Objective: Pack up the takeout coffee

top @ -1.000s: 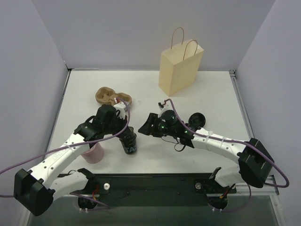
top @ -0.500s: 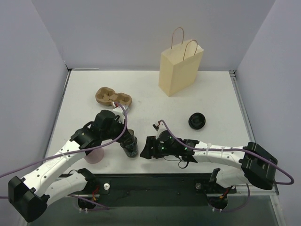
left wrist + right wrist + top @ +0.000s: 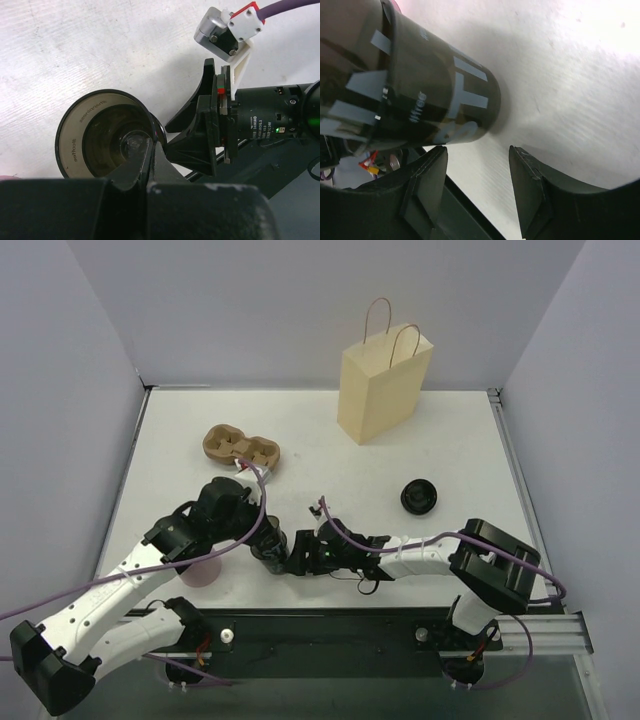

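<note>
The takeout coffee (image 3: 273,551) is a black cup with pale lettering, standing near the table's front edge with its top uncovered. In the left wrist view I look down into the cup (image 3: 82,125), and my left gripper (image 3: 151,146) is shut on its rim. From the top view the left gripper (image 3: 266,537) sits over the cup. My right gripper (image 3: 292,558) lies low on the table just right of the cup, open. In the right wrist view the cup's base (image 3: 445,100) stands just beyond the right gripper (image 3: 477,149), not between its fingers. A dark grey lid (image 3: 419,497) lies apart on the right.
A tan paper bag (image 3: 383,385) stands upright at the back. The brown pulp tray (image 3: 240,447) lies at the back left. A pink cup (image 3: 201,571) is partly hidden under my left arm. The table's front edge and black base rail (image 3: 330,625) are close to the grippers.
My right arm has swung left and toward the front edge, from near the lid to right beside the cup. The left gripper has drawn the cup slightly nearer the front.
</note>
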You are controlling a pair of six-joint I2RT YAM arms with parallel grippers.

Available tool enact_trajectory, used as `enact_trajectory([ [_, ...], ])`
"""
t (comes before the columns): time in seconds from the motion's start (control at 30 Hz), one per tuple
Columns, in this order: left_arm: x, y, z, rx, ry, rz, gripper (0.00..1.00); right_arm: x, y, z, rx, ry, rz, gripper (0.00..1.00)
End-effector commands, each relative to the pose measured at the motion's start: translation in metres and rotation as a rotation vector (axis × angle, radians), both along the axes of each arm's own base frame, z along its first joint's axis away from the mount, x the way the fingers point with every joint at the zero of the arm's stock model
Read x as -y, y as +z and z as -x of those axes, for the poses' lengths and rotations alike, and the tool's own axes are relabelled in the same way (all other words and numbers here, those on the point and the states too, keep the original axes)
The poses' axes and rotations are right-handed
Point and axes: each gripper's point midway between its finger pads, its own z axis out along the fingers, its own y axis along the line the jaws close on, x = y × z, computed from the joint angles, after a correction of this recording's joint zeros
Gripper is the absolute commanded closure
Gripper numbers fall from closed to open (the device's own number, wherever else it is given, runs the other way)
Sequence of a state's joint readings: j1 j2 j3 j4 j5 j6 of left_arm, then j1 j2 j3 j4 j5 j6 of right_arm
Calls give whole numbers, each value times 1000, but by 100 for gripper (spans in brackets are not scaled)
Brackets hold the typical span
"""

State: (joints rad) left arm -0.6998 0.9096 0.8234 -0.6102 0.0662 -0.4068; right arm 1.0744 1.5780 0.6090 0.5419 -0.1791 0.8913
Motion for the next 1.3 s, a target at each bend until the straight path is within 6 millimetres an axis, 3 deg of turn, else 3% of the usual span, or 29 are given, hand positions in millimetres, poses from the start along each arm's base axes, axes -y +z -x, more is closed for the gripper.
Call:
enact_trajectory([
  [0.0,-6,30,-11,93,43,-5,100,-31,31,-28,90,-22,-106,48],
  [0.33,-17,45,-31,176,114,-84,100,-36,33,-64,81,-61,-119,48],
  [0.47,-25,50,-41,211,150,-125,100,-36,35,-71,78,-61,-123,48],
  [0.6,-26,72,-52,270,171,-134,100,-30,38,-72,65,-50,-134,48],
  [0.7,-27,84,-59,300,177,-152,100,-21,52,-70,81,-49,-149,48],
  [0.83,-19,102,-66,337,164,-132,100,0,67,-63,119,-56,-111,48],
  [1.0,-3,104,-70,338,128,-110,100,28,75,-60,125,-104,-78,48],
  [1.03,0,104,-70,340,121,-109,100,37,86,-66,154,-149,-74,48],
  [1.1,7,102,-74,349,111,-111,100,58,82,-64,144,-196,-3,48],
  [1.13,10,102,-75,356,108,-114,100,71,93,-71,186,-258,7,48],
  [1.17,15,102,-79,370,103,-114,100,85,87,-67,171,-278,57,48],
  [1.23,22,99,-82,381,98,-125,100,105,103,-69,219,-347,56,48],
  [1.27,28,95,-86,382,97,-132,100,120,100,-69,231,-384,96,48],
])
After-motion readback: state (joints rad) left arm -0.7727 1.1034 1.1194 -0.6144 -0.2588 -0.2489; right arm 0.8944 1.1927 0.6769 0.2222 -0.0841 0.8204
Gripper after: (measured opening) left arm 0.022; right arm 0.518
